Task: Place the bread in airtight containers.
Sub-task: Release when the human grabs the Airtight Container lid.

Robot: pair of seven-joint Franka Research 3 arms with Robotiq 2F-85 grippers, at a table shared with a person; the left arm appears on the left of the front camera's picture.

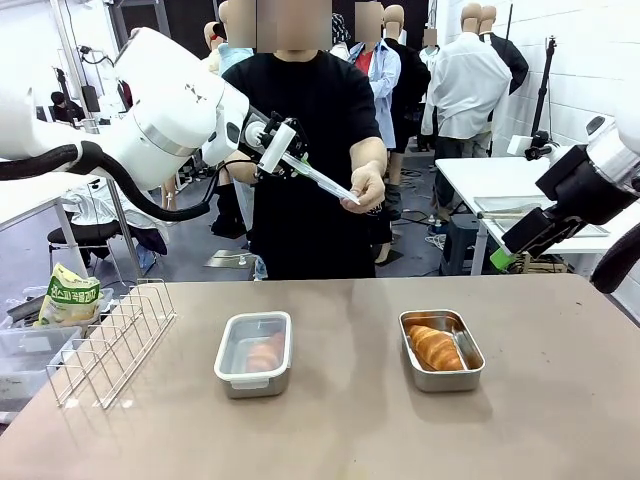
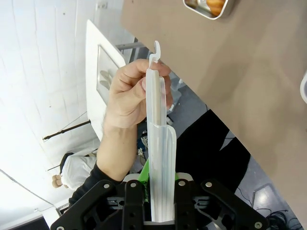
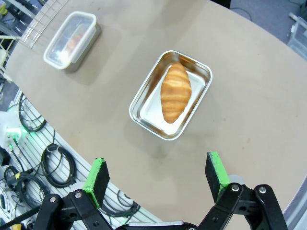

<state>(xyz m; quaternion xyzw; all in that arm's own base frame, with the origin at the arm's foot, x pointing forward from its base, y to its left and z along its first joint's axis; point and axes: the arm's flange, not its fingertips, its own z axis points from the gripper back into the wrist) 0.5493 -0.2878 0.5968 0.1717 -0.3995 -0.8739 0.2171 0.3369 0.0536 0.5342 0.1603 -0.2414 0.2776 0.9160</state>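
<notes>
Two steel containers sit mid-table in the front view: the left container (image 1: 253, 353) lidded over its roll, the right container (image 1: 441, 349) uncovered with bread (image 1: 435, 347) inside, bare tabletop (image 1: 340, 430) all around. Left wrist view: left gripper (image 2: 160, 191) clamps a clear lid (image 2: 158, 143), the person's hand (image 2: 127, 98) pinching its far end. Right wrist view: right gripper (image 3: 158, 175) spread wide above the table edge, near the uncovered pan.

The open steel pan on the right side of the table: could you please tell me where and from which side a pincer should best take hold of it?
Grip the open pan by one long rim wall, coming straight down from above, one finger outside and one just inside. The roll lies along the middle, leaving a bare strip beside each long wall, and the table around it looks free. This is a judgement.
</notes>
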